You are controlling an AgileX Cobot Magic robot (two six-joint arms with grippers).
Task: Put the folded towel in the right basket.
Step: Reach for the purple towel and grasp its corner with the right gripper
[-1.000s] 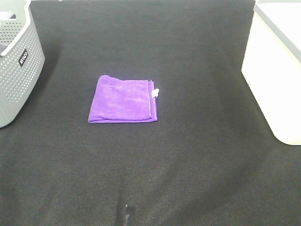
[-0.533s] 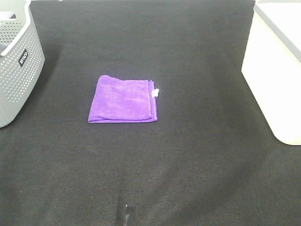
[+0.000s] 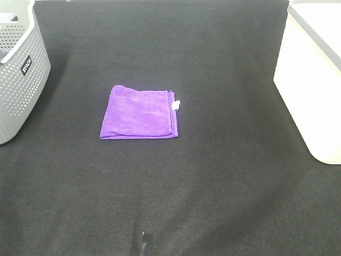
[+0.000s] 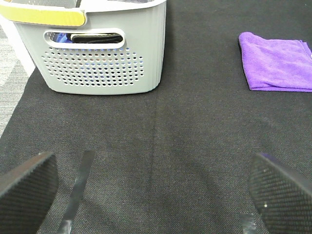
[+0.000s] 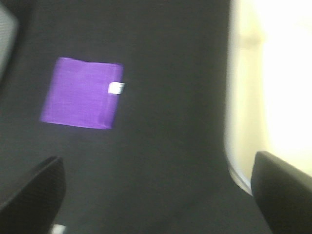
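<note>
The folded purple towel [image 3: 139,113] lies flat on the black worktop [image 3: 213,186], just where it lay a second ago; nothing in the overhead view has shifted. Its white label [image 3: 176,105] sits on the 3 o'clock edge. The white right basket [image 3: 311,80] stands well apart at the towel's 3 o'clock, and the grey left basket [image 3: 18,69] at its 9 o'clock. The left end effector [image 4: 153,195] has its fingers spread wide, touching nothing. The right end effector [image 5: 156,195] is likewise spread and empty, its view blurred.

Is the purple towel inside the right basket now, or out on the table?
Out. The purple towel lies folded on the black table, well apart from the white basket at the right.
</note>
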